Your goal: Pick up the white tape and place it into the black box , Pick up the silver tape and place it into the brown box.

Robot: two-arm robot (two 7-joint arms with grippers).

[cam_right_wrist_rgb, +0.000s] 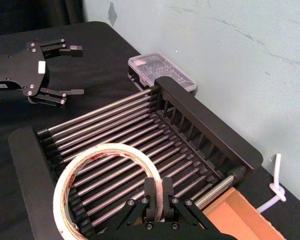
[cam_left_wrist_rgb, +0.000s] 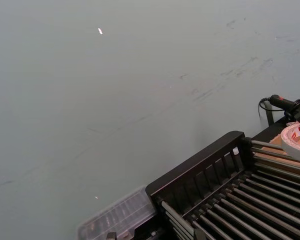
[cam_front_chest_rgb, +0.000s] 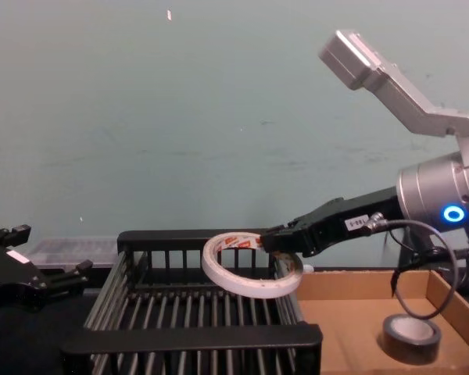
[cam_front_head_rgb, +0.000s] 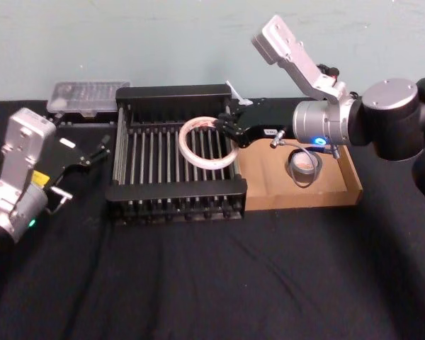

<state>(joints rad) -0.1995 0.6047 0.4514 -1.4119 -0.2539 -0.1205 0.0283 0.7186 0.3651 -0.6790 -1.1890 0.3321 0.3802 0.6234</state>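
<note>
The white tape (cam_front_head_rgb: 186, 152) hangs tilted over the right part of the black box (cam_front_head_rgb: 173, 190), a slatted crate. My right gripper (cam_front_head_rgb: 227, 126) is shut on the roll's near rim. In the right wrist view its fingers (cam_right_wrist_rgb: 157, 187) pinch the white tape (cam_right_wrist_rgb: 60, 190) above the crate's bars. From the chest, the white tape (cam_front_chest_rgb: 219, 273) hangs at rim height. The silver tape (cam_front_head_rgb: 292, 168) lies inside the brown box (cam_front_head_rgb: 304, 198), beneath my right wrist. My left gripper (cam_front_head_rgb: 99, 150) hovers open and holding nothing above the cloth, left of the crate.
A clear plastic case (cam_front_head_rgb: 85, 95) sits behind the crate's left corner, against the pale wall. A white tie (cam_right_wrist_rgb: 276, 185) lies behind the brown box. Black cloth stretches bare in front of both boxes.
</note>
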